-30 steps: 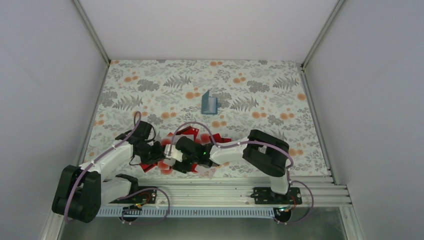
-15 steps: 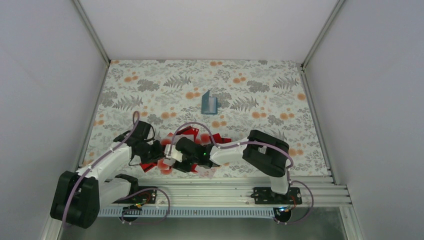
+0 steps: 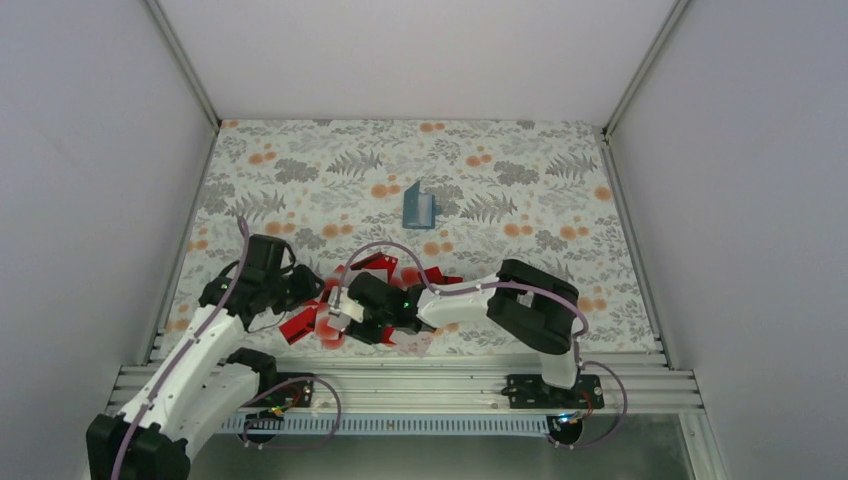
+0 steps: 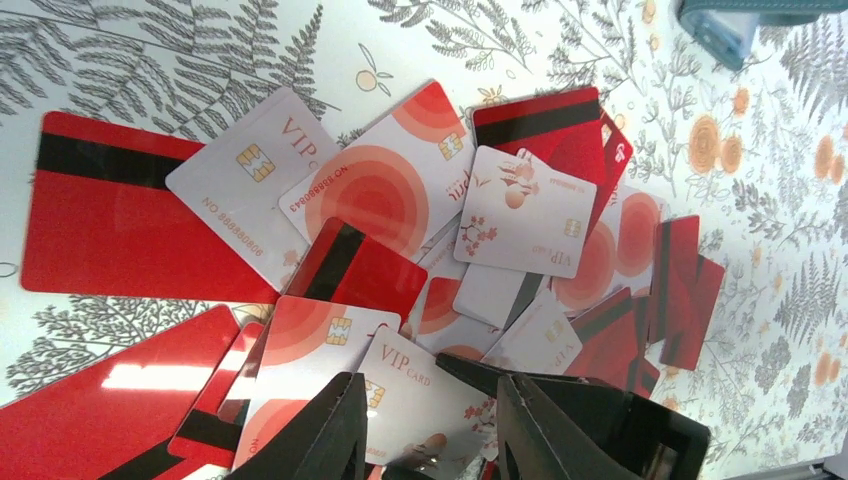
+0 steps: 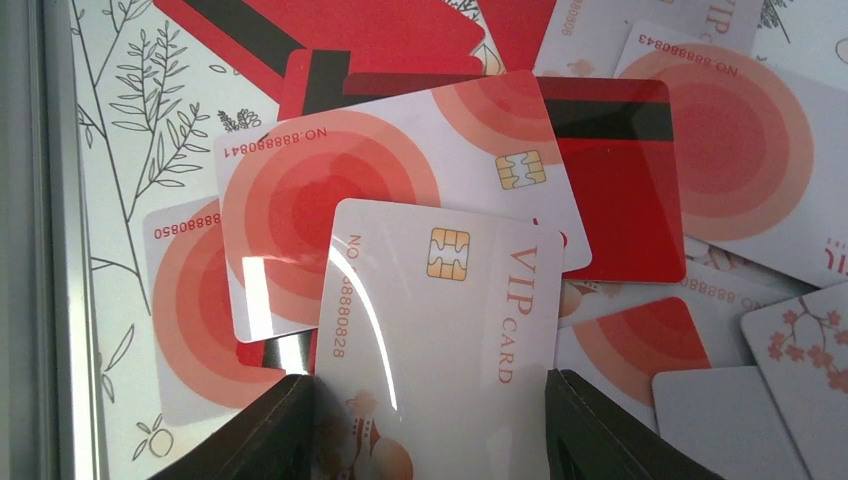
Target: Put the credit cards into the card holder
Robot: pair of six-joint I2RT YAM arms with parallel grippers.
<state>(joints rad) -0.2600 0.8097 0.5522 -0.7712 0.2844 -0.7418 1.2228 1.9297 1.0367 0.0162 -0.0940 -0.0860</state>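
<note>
The credit cards (image 3: 405,278), red ones with a dark stripe and white ones with red round spots, lie in a loose pile at the near middle of the mat; they fill the left wrist view (image 4: 370,190) and the right wrist view (image 5: 330,170). My right gripper (image 3: 345,308) is shut on a white VIP card (image 5: 440,300), pinched by its long edges (image 5: 430,385). My left gripper (image 3: 316,295) is open just left of it; its fingers hover well above the cards. The teal card holder (image 3: 418,207) stands half open further back, at the top right of the left wrist view (image 4: 735,20).
The floral mat (image 3: 520,160) covers the table. Grey walls enclose it left, right and behind. A metal rail (image 3: 430,385) runs along the near edge, close in front of the pile, and shows at the left of the right wrist view (image 5: 20,240).
My left arm has risen and drawn its gripper a little away from the right gripper. The right gripper has stayed in place with the white card.
</note>
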